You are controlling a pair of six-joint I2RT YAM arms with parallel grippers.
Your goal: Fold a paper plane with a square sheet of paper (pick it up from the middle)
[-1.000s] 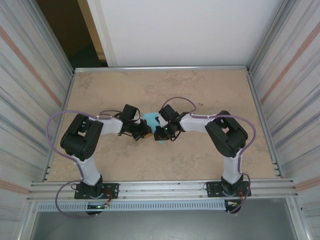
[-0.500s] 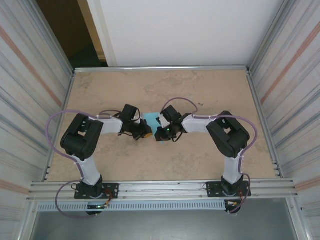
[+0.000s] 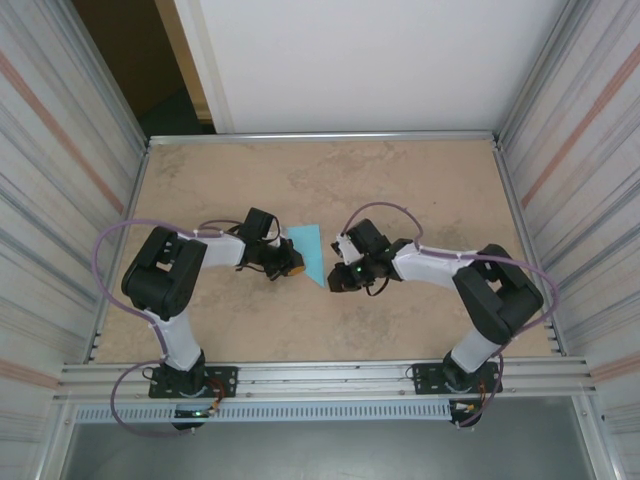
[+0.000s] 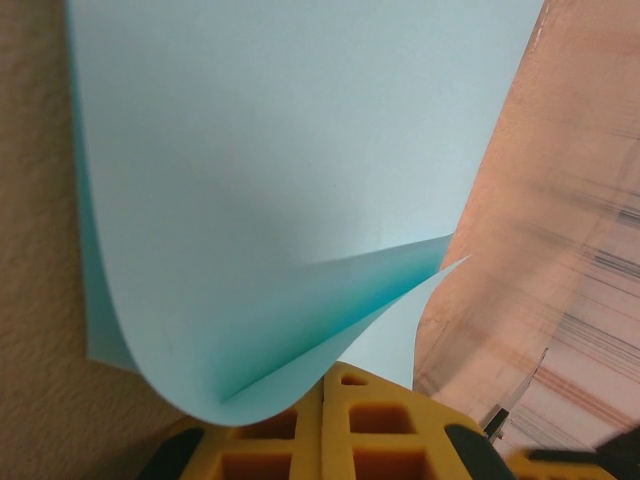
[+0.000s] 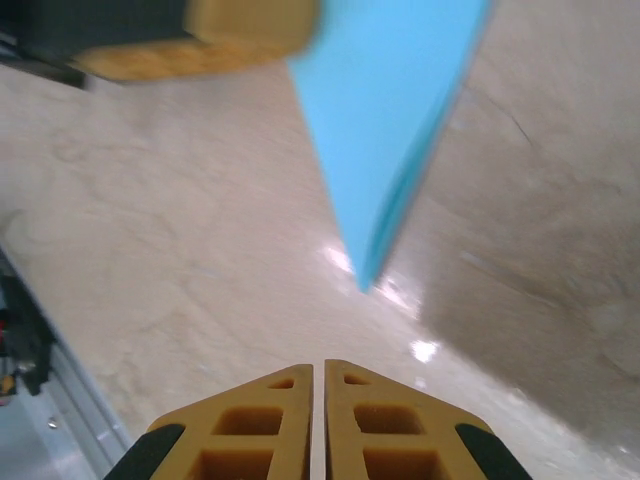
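The light-blue sheet of paper [image 3: 309,250] is folded into a narrow triangle whose tip points toward the near edge. My left gripper [image 3: 291,266] is shut on its left side. In the left wrist view the folded layers [image 4: 280,180] curl up out of the seam between the yellow fingers [image 4: 380,420], and the left gripper [image 4: 325,375] pinches them. My right gripper [image 3: 335,282] sits just right of the paper's tip, shut and holding nothing. In the right wrist view the right gripper [image 5: 319,365] has its jaws together, and the paper's point [image 5: 385,120] hangs ahead, apart from them.
The beige tabletop [image 3: 420,190] is ringed by a metal rail [image 3: 320,137] and corrugated side walls. A yellow finger of the left gripper [image 5: 200,35] shows at the top of the right wrist view. Open table lies behind and to both sides of the arms.
My right arm has pulled back to the right, away from the paper, uncovering the folded triangle. The left gripper has kept its hold and place.
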